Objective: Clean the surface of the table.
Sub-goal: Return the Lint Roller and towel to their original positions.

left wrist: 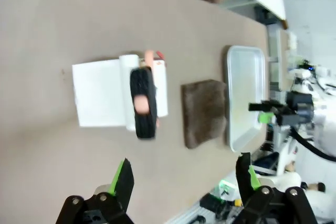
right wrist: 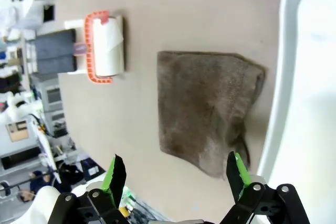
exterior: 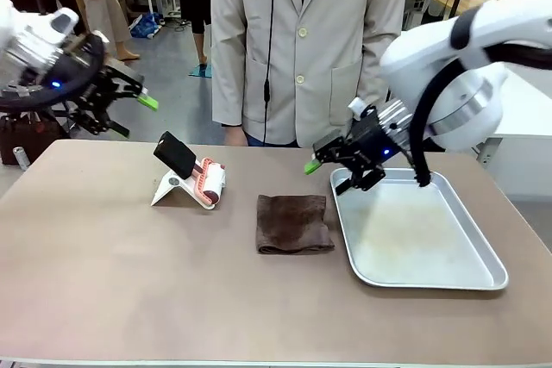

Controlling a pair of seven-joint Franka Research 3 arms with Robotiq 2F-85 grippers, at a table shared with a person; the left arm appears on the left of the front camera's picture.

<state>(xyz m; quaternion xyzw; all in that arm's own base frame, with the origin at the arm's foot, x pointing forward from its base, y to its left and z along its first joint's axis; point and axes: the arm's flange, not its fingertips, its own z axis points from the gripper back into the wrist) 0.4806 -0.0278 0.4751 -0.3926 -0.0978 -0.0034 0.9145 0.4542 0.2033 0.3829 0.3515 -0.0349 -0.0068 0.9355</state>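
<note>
1. Tabletop [exterior: 103, 273], brown with a pale edge, spans the front view; a person in a beige coat [exterior: 302, 40] stands at its far side.
2. Lint roller [exterior: 210, 184] with a black handle rests on a white stand [exterior: 171, 189], left of centre on the tabletop.
3. Brown cloth [exterior: 294, 224], folded flat, lies mid-tabletop, between the roller and the tray, just beside the tray's left rim.
4. Metal tray [exterior: 483, 239] sits on the right side of the tabletop.
5. Left tool [exterior: 129, 96] hangs in the air over the tabletop's far left corner, fingers spread wide, nothing between them. In the left wrist view its green-padded fingers [left wrist: 124, 176] stand apart above bare tabletop, the roller and stand farther out.
6. Right tool [exterior: 332, 165] hovers over the tray's far left corner, released, grasping nothing.
7. In the right wrist view its fingers [right wrist: 116, 174] stand well apart, with the cloth [right wrist: 207, 111] below them and the tray rim [right wrist: 278, 87] to the side. Not touching the cloth.
</note>
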